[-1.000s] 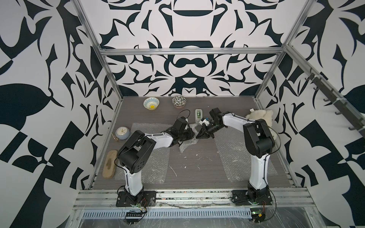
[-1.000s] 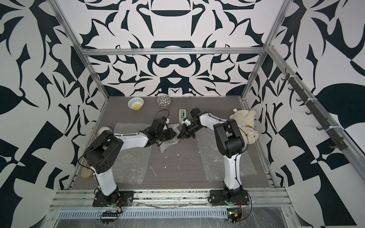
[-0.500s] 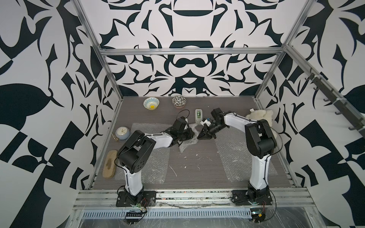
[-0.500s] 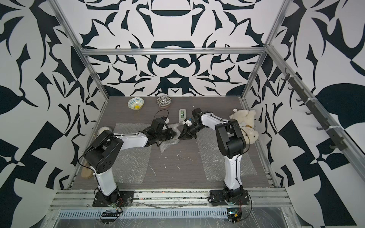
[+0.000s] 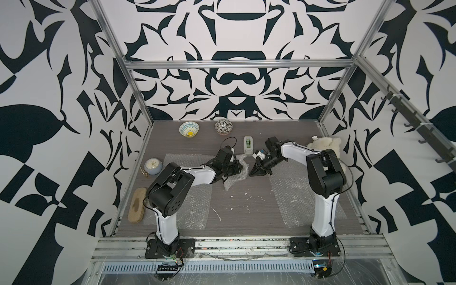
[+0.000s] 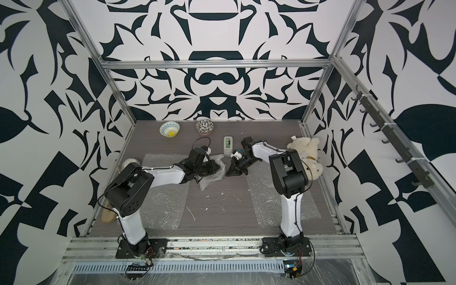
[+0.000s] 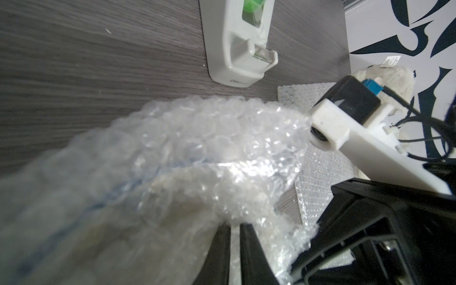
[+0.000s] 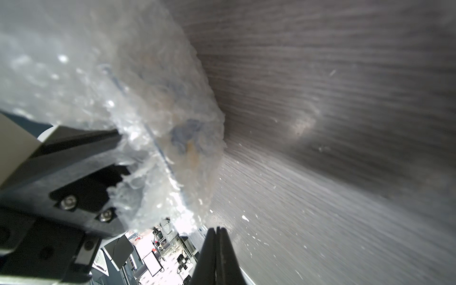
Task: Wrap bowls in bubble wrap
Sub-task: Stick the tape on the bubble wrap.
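1. Nearest us, one flat bubble wrap sheet (image 5: 197,209) lies at 7 o'clock on the table (image 5: 246,222), and a second flat sheet (image 5: 288,197) at 5 o'clock.
2. At the centre, the left gripper (image 7: 234,225) pinches a fold of the crumpled bubble wrap bundle (image 5: 234,180), its jaws almost together on the plastic.
3. We see a blue-patterned bowl (image 8: 183,134) dimly through that bundle.
4. Just beside the bundle, at its 3 o'clock, the right gripper (image 8: 217,230) is closed and holds nothing.
5. Farther back sit an alarm clock (image 5: 153,166) at 9 o'clock, a tape dispenser (image 5: 248,145) at 12 and a plush toy (image 5: 325,148) at 2.
6. Farthest, near 11 o'clock by the back wall, the light blue-and-white bowl (image 5: 189,129) and the black-and-white floral bowl (image 5: 223,126) stand upright, apart and unwrapped.
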`<move>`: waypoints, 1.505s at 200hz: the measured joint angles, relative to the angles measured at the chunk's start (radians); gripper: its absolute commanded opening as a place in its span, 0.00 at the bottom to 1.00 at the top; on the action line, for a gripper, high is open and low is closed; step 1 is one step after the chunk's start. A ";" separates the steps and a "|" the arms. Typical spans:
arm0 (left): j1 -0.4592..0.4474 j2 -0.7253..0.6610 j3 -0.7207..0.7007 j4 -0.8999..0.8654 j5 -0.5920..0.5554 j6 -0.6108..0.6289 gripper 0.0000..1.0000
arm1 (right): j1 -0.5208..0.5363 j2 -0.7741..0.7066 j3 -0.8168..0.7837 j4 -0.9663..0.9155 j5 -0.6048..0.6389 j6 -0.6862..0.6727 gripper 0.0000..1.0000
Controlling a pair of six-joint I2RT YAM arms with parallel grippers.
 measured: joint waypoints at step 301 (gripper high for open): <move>0.002 -0.129 0.032 -0.151 -0.037 0.031 0.38 | 0.023 -0.303 -0.233 0.335 0.149 0.296 0.52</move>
